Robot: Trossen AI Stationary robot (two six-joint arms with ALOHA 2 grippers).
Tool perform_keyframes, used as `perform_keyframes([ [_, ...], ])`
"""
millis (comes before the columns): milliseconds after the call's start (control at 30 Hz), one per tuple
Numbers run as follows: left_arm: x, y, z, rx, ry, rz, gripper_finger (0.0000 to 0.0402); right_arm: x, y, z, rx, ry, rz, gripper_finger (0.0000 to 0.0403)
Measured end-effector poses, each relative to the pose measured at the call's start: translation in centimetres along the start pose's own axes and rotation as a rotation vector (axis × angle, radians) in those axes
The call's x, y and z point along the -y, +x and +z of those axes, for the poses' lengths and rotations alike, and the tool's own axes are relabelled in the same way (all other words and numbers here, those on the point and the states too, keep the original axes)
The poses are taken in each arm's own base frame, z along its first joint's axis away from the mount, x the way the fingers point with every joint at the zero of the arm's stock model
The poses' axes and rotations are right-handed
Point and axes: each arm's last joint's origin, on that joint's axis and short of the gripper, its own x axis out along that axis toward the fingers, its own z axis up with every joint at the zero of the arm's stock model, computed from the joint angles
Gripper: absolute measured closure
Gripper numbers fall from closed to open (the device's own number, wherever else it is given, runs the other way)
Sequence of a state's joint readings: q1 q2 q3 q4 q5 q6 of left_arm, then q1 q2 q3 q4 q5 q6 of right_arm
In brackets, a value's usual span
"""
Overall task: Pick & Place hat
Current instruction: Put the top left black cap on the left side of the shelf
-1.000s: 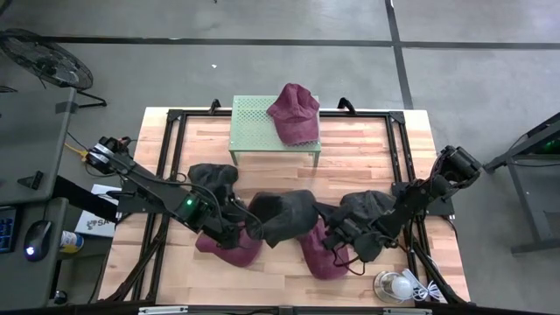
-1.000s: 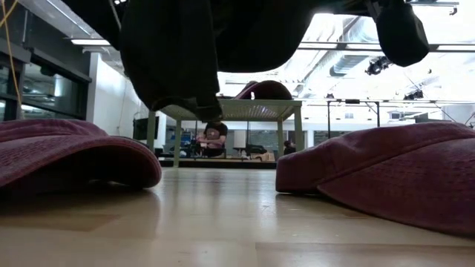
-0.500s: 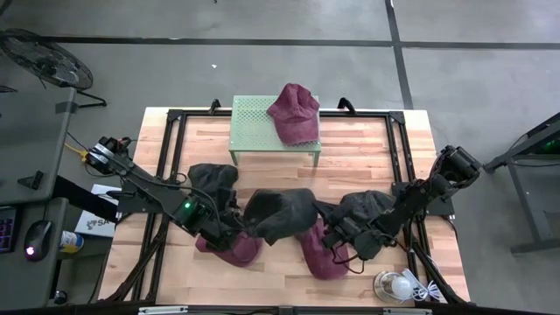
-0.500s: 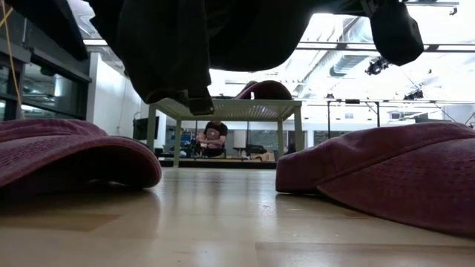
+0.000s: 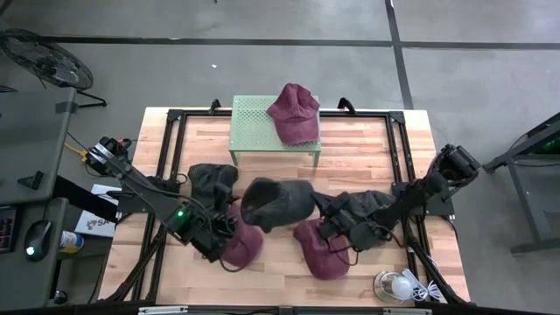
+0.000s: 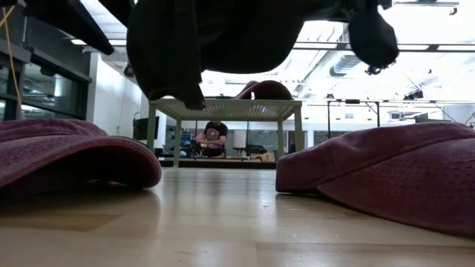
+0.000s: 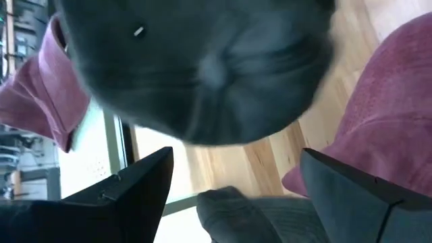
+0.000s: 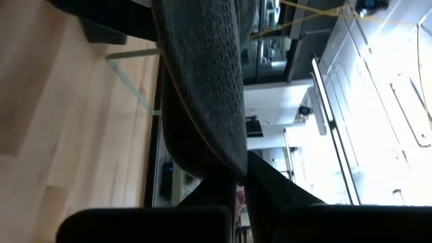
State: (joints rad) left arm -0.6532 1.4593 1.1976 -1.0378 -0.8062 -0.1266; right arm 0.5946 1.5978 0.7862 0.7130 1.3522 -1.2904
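A dark grey hat (image 5: pixel 276 203) hangs above the middle of the table, and in the low view it (image 6: pixel 223 37) shows clear of the wood. My right gripper (image 5: pixel 322 213) is shut on its right side. My left gripper (image 5: pixel 224 231) stands open to the hat's left, above a maroon hat (image 5: pixel 240 246). In the left wrist view the wide-apart fingers (image 7: pixel 142 189) frame the grey crown (image 7: pixel 202 67) without touching it. A second maroon hat (image 5: pixel 319 250) lies crown up on the wood near the front. A third sits on the green stand (image 5: pixel 254 131). My right gripper pinches the grey hat's edge (image 8: pixel 226 152) between its two fingers, on the side toward the table's right. The fingers come in about level from the right. The hat is lifted clear of the table and reaches leftward from the fingers, its crown hanging free.
Two more grey hats lie on the wood, one at the left (image 5: pixel 214 181) and one under my right arm (image 5: pixel 374 206). The black frame (image 5: pixel 175 118) borders the table. A lamp bulb (image 5: pixel 395 286) lies at the near right corner.
My right gripper has carried the grey hat a little toward the far edge and the left, still lifted. My left gripper, open throughout, has barely shifted but rolled about its own axis.
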Motion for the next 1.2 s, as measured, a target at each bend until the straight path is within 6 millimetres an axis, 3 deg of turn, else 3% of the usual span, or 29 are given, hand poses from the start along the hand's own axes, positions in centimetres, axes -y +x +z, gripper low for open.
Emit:
perform_keyframes([
  [333,0.6,-1.0,0.0,0.055,0.028,0.118,0.0085,1.6,0.6,0.3,0.051,0.072,-0.044,0.0399],
  [900,0.1,-1.2,1.5,0.152,0.030,0.305,0.0087,1.7,0.2,0.4,0.080,0.071,-0.044,0.0399],
  [1033,0.0,-1.2,1.5,0.152,0.027,0.345,0.0117,1.7,0.2,0.4,0.078,0.071,-0.044,0.0399],
  [1200,0.0,-1.2,1.7,0.165,0.001,0.347,0.0208,1.7,0.2,0.4,0.077,0.074,-0.044,0.0399],
])
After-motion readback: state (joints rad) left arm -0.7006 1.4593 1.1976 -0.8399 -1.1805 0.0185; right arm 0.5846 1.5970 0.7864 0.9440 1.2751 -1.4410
